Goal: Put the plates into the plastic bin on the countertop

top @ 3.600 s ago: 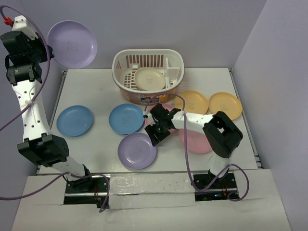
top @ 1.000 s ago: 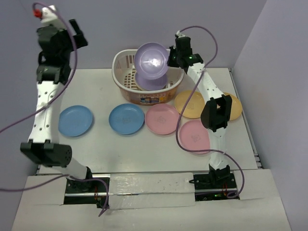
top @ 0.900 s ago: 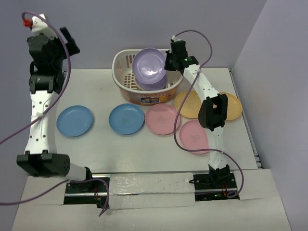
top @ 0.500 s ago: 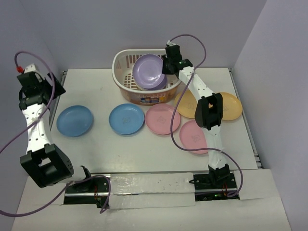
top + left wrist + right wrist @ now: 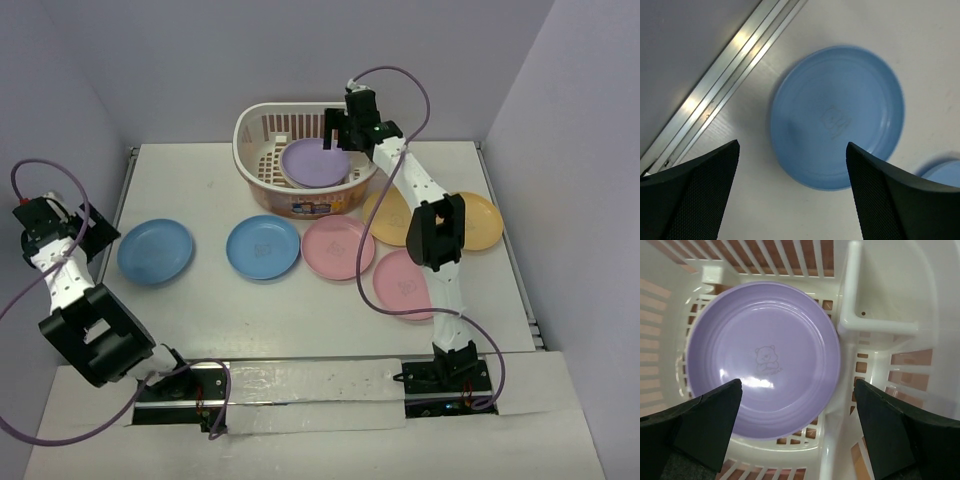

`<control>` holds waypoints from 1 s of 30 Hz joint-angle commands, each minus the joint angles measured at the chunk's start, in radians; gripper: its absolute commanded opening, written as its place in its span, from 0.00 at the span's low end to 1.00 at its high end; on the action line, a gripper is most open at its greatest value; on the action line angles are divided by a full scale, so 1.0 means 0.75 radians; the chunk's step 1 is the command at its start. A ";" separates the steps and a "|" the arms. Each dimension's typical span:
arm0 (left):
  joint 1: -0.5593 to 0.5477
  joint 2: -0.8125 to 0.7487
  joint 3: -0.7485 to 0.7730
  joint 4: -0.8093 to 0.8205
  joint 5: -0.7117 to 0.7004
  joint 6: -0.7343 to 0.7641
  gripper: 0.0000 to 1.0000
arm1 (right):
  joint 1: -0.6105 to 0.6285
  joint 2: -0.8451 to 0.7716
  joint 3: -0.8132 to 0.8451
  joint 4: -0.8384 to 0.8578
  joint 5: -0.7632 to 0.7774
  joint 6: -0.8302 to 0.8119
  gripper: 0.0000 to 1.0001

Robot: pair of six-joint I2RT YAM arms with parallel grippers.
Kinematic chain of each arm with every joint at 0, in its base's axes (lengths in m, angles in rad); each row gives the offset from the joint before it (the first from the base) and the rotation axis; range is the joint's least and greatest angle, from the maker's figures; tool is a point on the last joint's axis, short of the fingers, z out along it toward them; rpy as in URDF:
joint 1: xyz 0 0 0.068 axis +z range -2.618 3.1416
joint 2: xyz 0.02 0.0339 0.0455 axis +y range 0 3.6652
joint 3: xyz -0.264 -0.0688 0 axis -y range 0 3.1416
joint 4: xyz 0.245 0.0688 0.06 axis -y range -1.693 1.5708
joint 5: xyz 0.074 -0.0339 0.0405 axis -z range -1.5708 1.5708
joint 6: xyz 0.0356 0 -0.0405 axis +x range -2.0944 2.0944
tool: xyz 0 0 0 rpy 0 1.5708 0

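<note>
A lilac plate [image 5: 314,162] [image 5: 762,357] lies flat in the cream plastic bin [image 5: 250,125] [image 5: 880,365], on top of other plates that it hides. My right gripper [image 5: 335,128] [image 5: 797,385] hangs open just above it, holding nothing. On the white countertop [image 5: 200,300] lie two blue plates [image 5: 155,250] [image 5: 263,246], two pink ones [image 5: 338,247] [image 5: 405,283] and two yellow-orange ones [image 5: 397,212] [image 5: 478,220]. Over the left edge of the left blue plate [image 5: 837,117], my left gripper [image 5: 100,232] [image 5: 792,150] stands open and empty.
An aluminium rail [image 5: 725,75] runs along the countertop's left edge, close to the left gripper. An inner divider [image 5: 880,320] rises in the bin beside the lilac plate. Lilac walls [image 5: 560,150] close in the back and both sides.
My right gripper has opened and let go of the lilac plate, which dropped flat into the bin. The left arm has swung down from high up to the left blue plate.
</note>
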 commanded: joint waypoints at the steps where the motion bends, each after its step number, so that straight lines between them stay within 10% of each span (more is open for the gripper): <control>1: 0.079 0.087 -0.058 -0.005 0.035 0.048 0.92 | 0.037 -0.298 -0.015 0.030 -0.121 -0.089 1.00; 14: 0.096 0.333 -0.142 0.062 0.059 0.074 0.75 | 0.276 -0.978 -1.136 0.176 -0.416 -0.927 1.00; 30: 0.078 0.485 -0.036 0.015 0.091 0.104 0.00 | 0.792 -0.993 -1.686 0.505 -0.340 -1.889 0.97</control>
